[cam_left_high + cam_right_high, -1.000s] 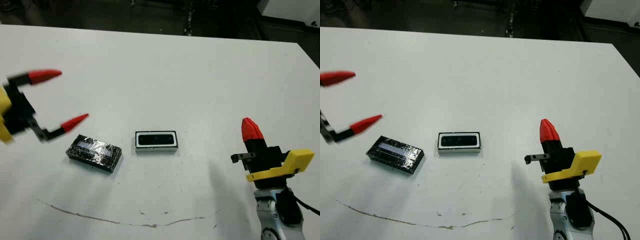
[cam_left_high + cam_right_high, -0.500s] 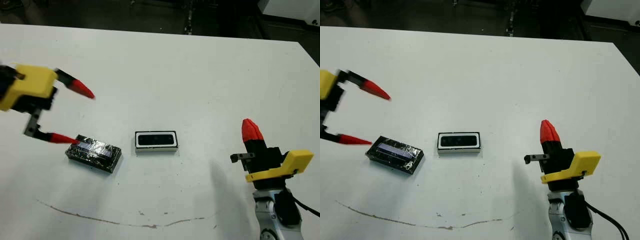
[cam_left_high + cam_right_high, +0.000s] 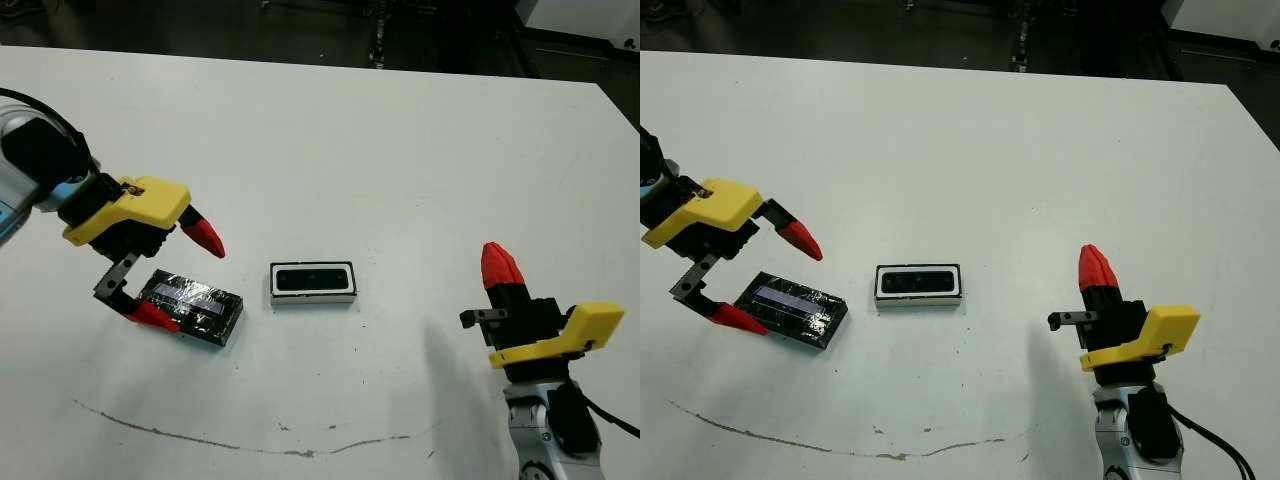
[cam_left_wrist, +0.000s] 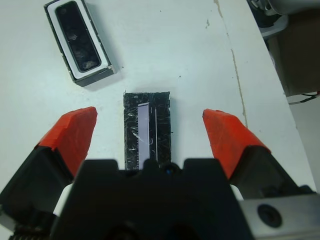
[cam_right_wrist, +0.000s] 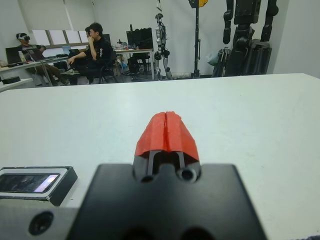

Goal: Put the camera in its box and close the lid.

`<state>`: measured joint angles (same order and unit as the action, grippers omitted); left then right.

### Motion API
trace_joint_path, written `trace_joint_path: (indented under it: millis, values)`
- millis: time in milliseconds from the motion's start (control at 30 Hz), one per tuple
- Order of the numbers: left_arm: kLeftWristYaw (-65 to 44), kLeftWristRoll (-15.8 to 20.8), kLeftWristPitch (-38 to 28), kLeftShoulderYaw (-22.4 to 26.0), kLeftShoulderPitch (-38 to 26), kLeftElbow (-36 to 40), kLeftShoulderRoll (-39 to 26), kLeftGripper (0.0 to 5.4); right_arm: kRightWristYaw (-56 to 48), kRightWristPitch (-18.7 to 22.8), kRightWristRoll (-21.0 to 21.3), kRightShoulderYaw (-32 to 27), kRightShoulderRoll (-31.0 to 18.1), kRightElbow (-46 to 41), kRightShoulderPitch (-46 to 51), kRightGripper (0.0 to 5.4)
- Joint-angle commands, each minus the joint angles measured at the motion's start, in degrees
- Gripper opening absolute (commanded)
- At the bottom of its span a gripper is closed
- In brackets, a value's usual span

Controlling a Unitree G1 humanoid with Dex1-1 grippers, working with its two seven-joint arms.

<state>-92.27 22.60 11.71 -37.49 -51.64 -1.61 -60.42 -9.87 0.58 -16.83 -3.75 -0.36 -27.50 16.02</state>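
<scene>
Left eye view has the left pincer (image 3: pixel 178 275) spread wide astride the near end of the lid (image 3: pixel 189 306), one red tip on either side, while the box (image 3: pixel 313 281) with the camera (image 3: pixel 310 279) already lying in it sits a little beyond, toward the right pincer (image 3: pixel 502 267), whose tips are pressed together well apart from both. Left wrist view shows the lid (image 4: pixel 147 129) centred between the fingers (image 4: pixel 75 131) and lined up along them, so the grip will probably go best if the pincer settles low enough to catch the long edges squarely before closing. Right wrist view only catches the box (image 5: pixel 35 183) off to one side on the white surface (image 5: pixel 260 115).
</scene>
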Motion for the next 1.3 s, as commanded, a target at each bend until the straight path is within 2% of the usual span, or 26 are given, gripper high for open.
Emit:
trace_joint_path:
  millis: [33, 200, 300, 467, 767, 933, 1067, 1300]
  values:
    - [-0.23, -0.25, -2.05, -0.80, 0.39, -1.19, 1.24, 5.40, 0.46, 0.86, 0.22, -0.18, -0.70, -0.14, 0.51, 0.02]
    - [-0.23, -1.13, -3.04, -2.13, 1.50, -2.46, 1.95, 5.40, 0.51, 0.65, 0.20, -0.30, -0.82, 0.17, 0.32, 0.02]
    - [-0.23, -1.48, -0.89, -2.66, 1.81, -2.22, 1.84, 5.40, 0.80, 0.31, 1.23, -0.16, -0.90, 0.28, 0.33, 0.02]
    - [-0.23, -2.31, -2.99, -1.20, 3.72, -3.08, 3.01, 5.40, 0.39, 0.53, 0.48, -0.32, -0.87, 0.49, 0.23, 0.02]
    - [-0.23, -6.67, -4.50, -0.36, 4.86, -5.31, 5.09, 5.40, 0.22, 0.35, 0.41, -0.77, -1.29, 0.62, 0.26, 0.02]
    - [-0.23, -7.75, -3.82, -0.95, 4.81, -6.29, 5.56, 5.40, 0.09, 0.51, 0.41, -0.88, -1.32, 0.65, 0.14, 0.02]
    - [-0.23, -7.23, -2.47, -0.55, 5.43, -7.36, 6.18, 5.40, -0.18, 0.54, 0.41, -0.96, -1.62, 0.80, -0.04, 0.02]
    - [-0.23, -9.22, -4.48, -0.58, 6.40, -8.27, 7.10, 5.40, -0.29, 0.12, 0.20, -0.87, -2.07, 1.19, -0.21, 0.02]
